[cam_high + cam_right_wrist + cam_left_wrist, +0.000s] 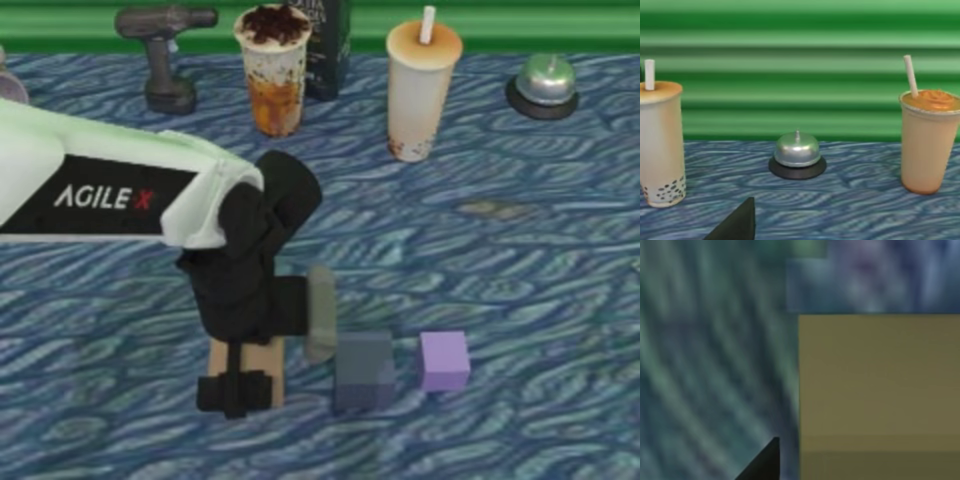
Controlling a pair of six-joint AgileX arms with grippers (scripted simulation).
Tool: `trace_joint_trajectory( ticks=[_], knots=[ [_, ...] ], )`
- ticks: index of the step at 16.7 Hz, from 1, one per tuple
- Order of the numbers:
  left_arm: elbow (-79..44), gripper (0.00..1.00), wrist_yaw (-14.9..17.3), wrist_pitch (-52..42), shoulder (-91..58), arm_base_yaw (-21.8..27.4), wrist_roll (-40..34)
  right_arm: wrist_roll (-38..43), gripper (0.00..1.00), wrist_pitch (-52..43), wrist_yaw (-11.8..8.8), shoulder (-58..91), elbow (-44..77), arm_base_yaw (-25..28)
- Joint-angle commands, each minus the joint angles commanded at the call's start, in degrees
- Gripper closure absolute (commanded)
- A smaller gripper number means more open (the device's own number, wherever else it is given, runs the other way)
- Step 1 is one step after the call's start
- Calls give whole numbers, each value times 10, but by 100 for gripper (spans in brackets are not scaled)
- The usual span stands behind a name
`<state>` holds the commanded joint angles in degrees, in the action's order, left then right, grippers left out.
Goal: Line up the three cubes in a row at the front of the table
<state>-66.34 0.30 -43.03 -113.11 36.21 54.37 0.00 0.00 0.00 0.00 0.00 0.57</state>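
Left gripper (238,392) straddles the tan cube (246,365); jaws' grip unclear. Best set it level, aligned beside the slate cube (362,372).

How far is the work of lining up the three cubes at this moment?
Grey cube and purple cube already sit side by side near the front edge. The left gripper is down over the tan cube, at the row's left end. Left to do: let go and retreat. The right arm is out of the top view.

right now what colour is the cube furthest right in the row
Light purple, plain and matte; it shows best in the top view, right of the slate grey-blue cube.
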Motion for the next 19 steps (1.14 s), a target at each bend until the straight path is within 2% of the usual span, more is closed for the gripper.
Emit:
trace_joint_trajectory(
  ticks=[9,16,19],
  knots=[
    [-2,0,0,-2,1,-1,0,0,0,0,0,0,0,0],
    [-71,0,0,-128,53,-10,0,0,0,0,0,0,0,0],
    [-84,0,0,-150,67,-12,-1,0,0,0,0,0,0,0]
  ],
)
